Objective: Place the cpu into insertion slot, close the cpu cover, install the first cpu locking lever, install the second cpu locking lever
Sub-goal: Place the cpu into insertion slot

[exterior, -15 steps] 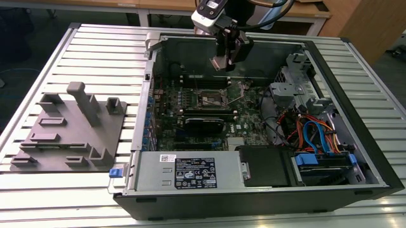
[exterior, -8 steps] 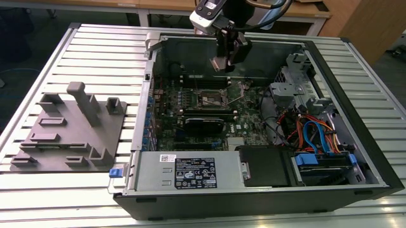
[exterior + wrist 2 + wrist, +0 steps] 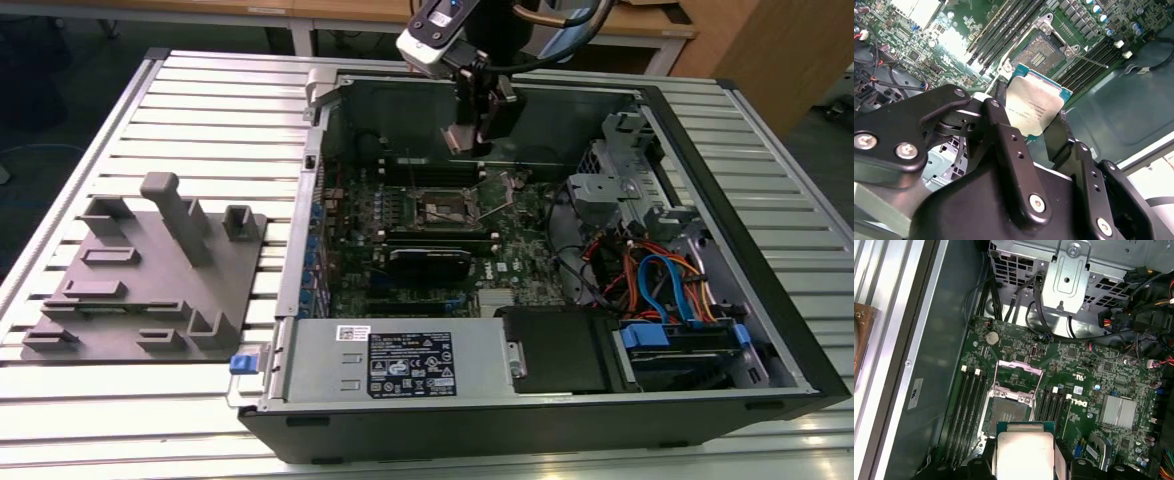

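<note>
I am holding the small flat square chip with a dull silver-grey metal top, the cpu point(image 3: 1024, 452), between the two black fingers of my gripper point(image 3: 1024, 465). They are clamping two opposite edges of it and are parted no wider than the chip itself. In both wrist views I am carrying it in the air above the green motherboard point(image 3: 1089, 365), with nothing touching it but my fingers. Being square, the chip has no long axis. What matters is that its edges are sitting roughly square to the open insertion slot point(image 3: 1006, 412), though I judge there is a slight twist between them. That slot is lying just beyond the chip's forward edge and lower down, between two banks of long black memory slots point(image 3: 969, 400), and it is looking empty. Past it, the thin silvery metal frame plate with a square window, the cpu cover point(image 3: 1017, 376), is standing swung back off the slot, leaving the way down open. Farthest off, the grey metal drive cage point(image 3: 1069, 275) is walling in the case.
</note>
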`<state>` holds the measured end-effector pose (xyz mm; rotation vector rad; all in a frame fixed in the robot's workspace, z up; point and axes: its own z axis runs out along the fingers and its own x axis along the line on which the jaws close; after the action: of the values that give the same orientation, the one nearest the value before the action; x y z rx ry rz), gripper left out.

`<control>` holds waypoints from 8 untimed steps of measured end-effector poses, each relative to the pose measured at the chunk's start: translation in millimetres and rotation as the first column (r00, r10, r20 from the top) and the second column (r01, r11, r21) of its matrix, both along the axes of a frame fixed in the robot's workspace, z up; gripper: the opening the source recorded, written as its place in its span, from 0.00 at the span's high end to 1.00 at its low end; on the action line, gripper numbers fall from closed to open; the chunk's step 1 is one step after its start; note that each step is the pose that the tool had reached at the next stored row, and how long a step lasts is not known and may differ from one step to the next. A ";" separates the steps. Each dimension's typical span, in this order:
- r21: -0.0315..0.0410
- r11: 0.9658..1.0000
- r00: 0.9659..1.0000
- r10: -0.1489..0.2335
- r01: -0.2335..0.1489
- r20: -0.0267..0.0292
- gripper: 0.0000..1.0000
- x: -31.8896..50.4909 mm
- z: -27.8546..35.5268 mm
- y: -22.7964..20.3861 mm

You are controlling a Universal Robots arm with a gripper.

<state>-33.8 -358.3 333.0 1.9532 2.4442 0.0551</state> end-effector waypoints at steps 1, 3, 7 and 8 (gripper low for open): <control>0.000 1.000 1.000 0.000 0.000 0.000 0.46 0.0 0.0 0.0; 0.000 1.000 1.000 0.000 0.000 0.000 0.46 0.0 -0.2 0.0; 0.000 1.000 1.000 0.000 0.000 0.000 0.46 0.0 -0.3 0.0; 0.000 1.000 1.000 0.000 0.000 0.000 0.46 0.0 -0.3 0.0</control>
<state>-33.8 -358.3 332.6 1.9532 2.4443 0.0555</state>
